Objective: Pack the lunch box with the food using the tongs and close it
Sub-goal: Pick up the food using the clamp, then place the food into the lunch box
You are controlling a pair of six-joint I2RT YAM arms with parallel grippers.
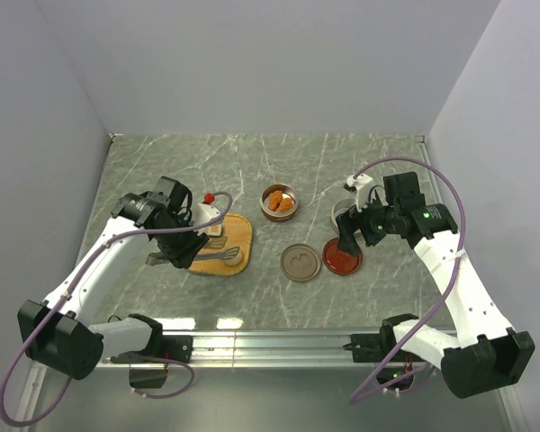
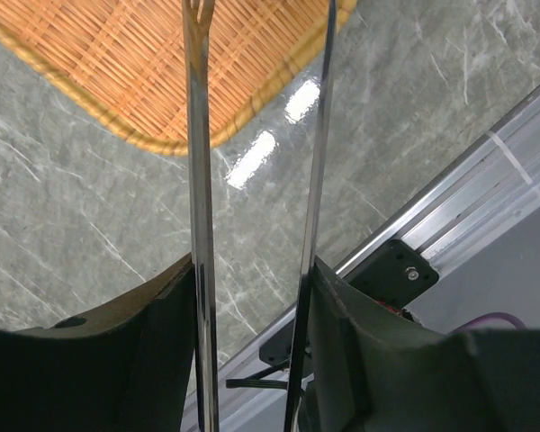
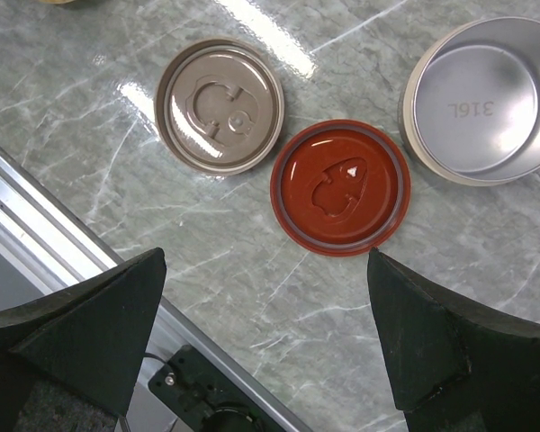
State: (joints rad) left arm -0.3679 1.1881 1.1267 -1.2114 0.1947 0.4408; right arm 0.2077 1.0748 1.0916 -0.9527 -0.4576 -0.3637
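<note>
My left gripper is closing on the tongs, which lie out over the orange woven tray. In the left wrist view both silver arms of the tongs run between my fingers, a gap still between the arms, their tips over the tray. Orange-brown nuggets sit in a round steel tin. A small pale piece lies on the tray. My right gripper hangs open and empty above the red lid, near an empty steel tin.
A beige lid lies left of the red lid. A small red-topped object stands behind the tray. The aluminium rail runs along the near table edge, and grey walls close the sides and back.
</note>
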